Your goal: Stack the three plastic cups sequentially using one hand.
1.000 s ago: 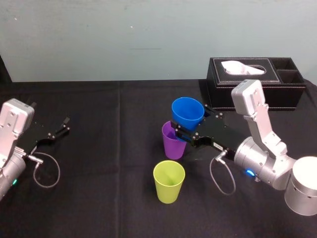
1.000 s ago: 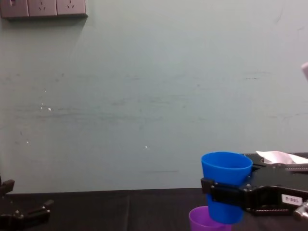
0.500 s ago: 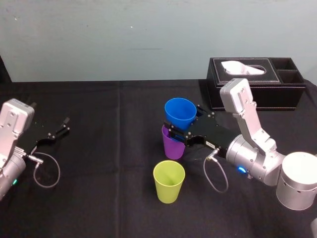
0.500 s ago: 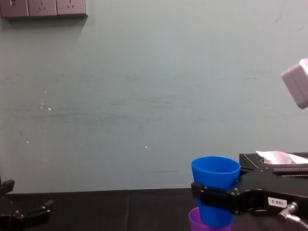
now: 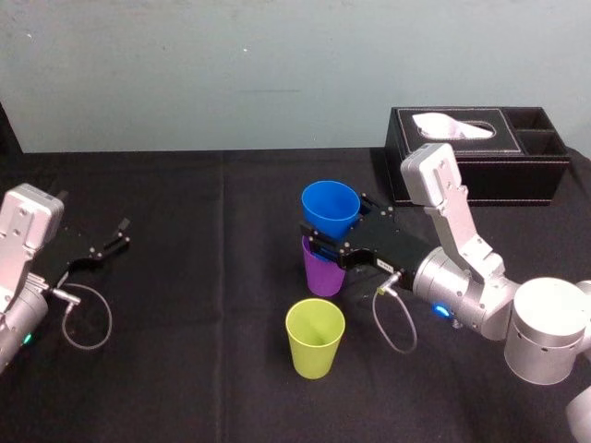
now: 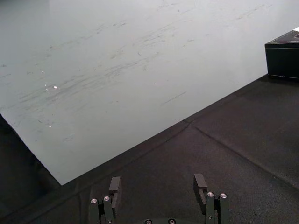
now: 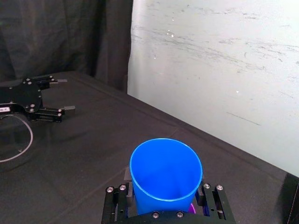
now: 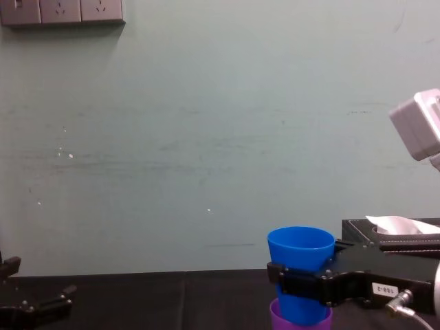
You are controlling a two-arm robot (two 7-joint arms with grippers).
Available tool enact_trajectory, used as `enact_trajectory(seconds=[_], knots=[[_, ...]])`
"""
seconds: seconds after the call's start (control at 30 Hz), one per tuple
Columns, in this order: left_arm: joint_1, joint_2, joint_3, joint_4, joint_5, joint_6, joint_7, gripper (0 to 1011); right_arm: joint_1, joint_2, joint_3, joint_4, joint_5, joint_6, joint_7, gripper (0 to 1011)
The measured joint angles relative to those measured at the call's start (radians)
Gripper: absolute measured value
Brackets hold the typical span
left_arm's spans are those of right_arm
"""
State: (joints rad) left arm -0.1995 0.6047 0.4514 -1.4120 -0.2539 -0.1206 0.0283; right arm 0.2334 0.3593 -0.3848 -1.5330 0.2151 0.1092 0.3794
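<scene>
My right gripper (image 5: 325, 242) is shut on the blue cup (image 5: 329, 209), holding it upright by its lower body. The blue cup's base sits just above the mouth of the purple cup (image 5: 321, 272), which stands on the black cloth. From the chest view the blue cup (image 8: 300, 265) appears to dip slightly into the purple cup's rim (image 8: 300, 320). The yellow-green cup (image 5: 315, 337) stands alone in front of them. In the right wrist view the blue cup (image 7: 165, 175) fills the space between the fingers. My left gripper (image 5: 113, 239) rests open at the far left.
A black tissue box (image 5: 476, 152) with white tissue stands at the back right, behind my right arm. A grey cable (image 5: 85, 318) loops on the cloth by the left arm. A pale green wall bounds the table's far edge.
My right gripper has carried the blue cup leftward and slightly down, bringing it over the purple cup. The left arm has not moved.
</scene>
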Motion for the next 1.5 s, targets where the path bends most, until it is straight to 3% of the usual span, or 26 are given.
enact_trajectory(seconds=[0.43, 0.87, 1.27, 1.5], knots=[[0.000, 0.000, 0.000, 0.000, 0.000, 0.000, 0.000, 1010, 0.034, -0.022, -0.005, 0.058, -0.001, -0.002, 0.000, 731], [0.000, 0.000, 0.000, 0.000, 0.000, 0.000, 0.000, 1010, 0.053, -0.037, -0.006, 0.123, 0.008, -0.039, 0.017, 732], [0.000, 0.000, 0.000, 0.000, 0.000, 0.000, 0.000, 1010, 0.053, -0.037, -0.005, 0.123, 0.010, -0.041, 0.019, 732], [0.000, 0.000, 0.000, 0.000, 0.000, 0.000, 0.000, 1010, 0.052, -0.036, -0.005, 0.121, 0.009, -0.039, 0.018, 882]])
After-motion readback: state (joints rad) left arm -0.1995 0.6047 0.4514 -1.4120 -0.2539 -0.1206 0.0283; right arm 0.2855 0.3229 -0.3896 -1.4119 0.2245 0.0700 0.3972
